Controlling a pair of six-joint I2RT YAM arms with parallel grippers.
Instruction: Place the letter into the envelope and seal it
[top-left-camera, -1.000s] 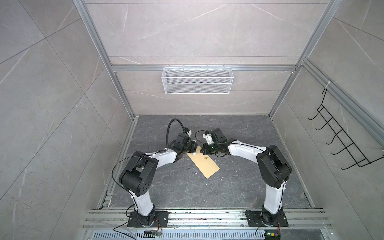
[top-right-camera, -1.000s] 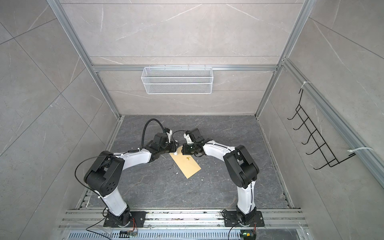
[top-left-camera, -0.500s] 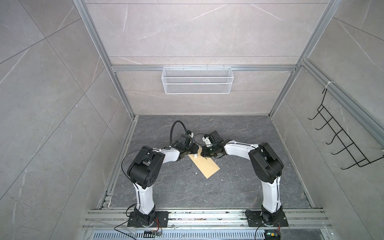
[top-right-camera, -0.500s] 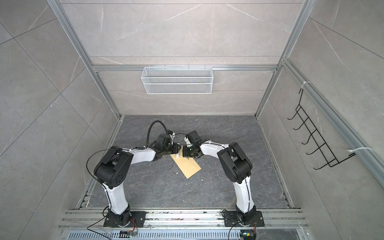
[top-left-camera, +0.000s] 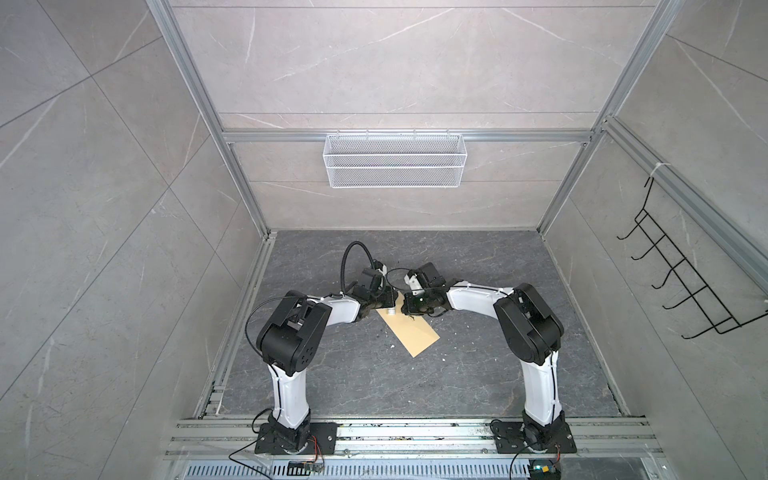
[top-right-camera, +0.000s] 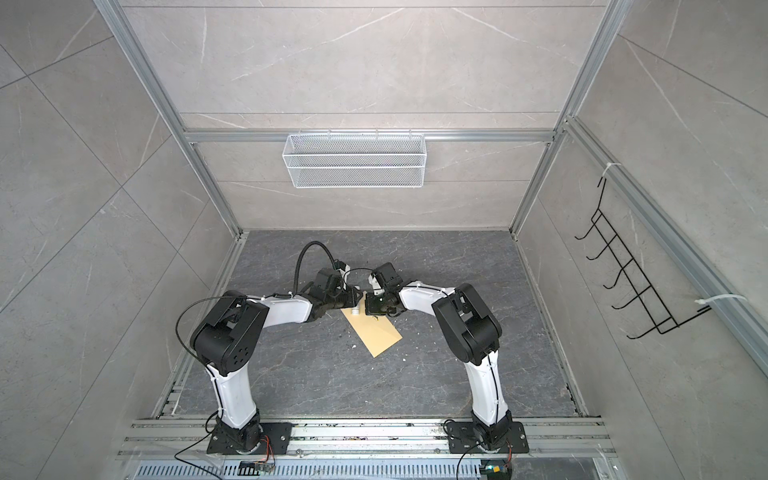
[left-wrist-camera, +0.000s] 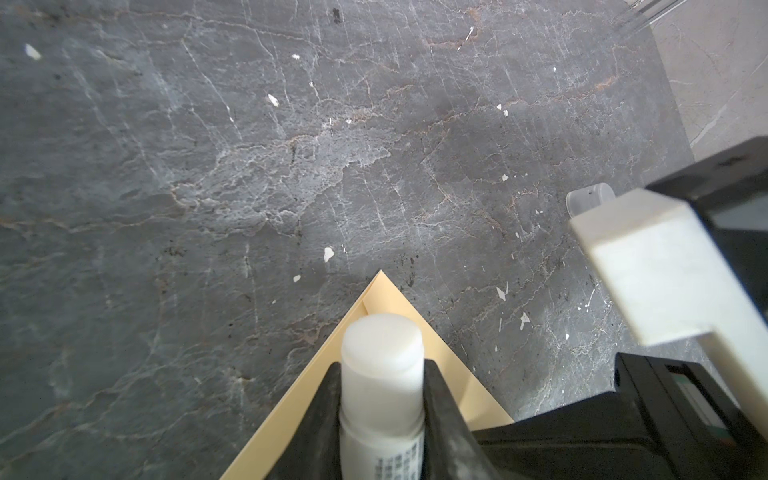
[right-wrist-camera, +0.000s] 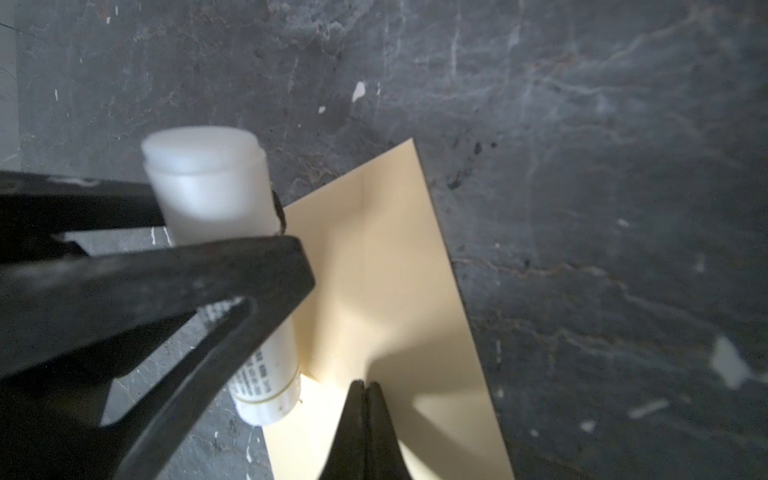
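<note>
The plain yellow-tan envelope (top-left-camera: 415, 334) (top-right-camera: 376, 332) lies flat and slanted on the dark stone floor. Its far corner shows in the left wrist view (left-wrist-camera: 451, 365). My left gripper (left-wrist-camera: 381, 365) (top-left-camera: 384, 306) is shut on a white glue stick (left-wrist-camera: 381, 374) (right-wrist-camera: 208, 187), which points at the envelope's far end. My right gripper (right-wrist-camera: 365, 384) (top-left-camera: 409, 318) is shut with nothing between its fingers. Its tips rest on the envelope (right-wrist-camera: 395, 270), right beside the glue stick. The letter is not in view.
A small clear cap (left-wrist-camera: 590, 197) lies on the floor beyond the envelope. White flecks dot the floor. A white wire basket (top-left-camera: 394, 166) hangs on the back wall and a black hook rack (top-left-camera: 681, 282) on the right wall.
Both arms have changed pose, their elbows drawn inward. The left gripper with the glue stick has moved slightly to the right and toward the front. The envelope has not moved.
</note>
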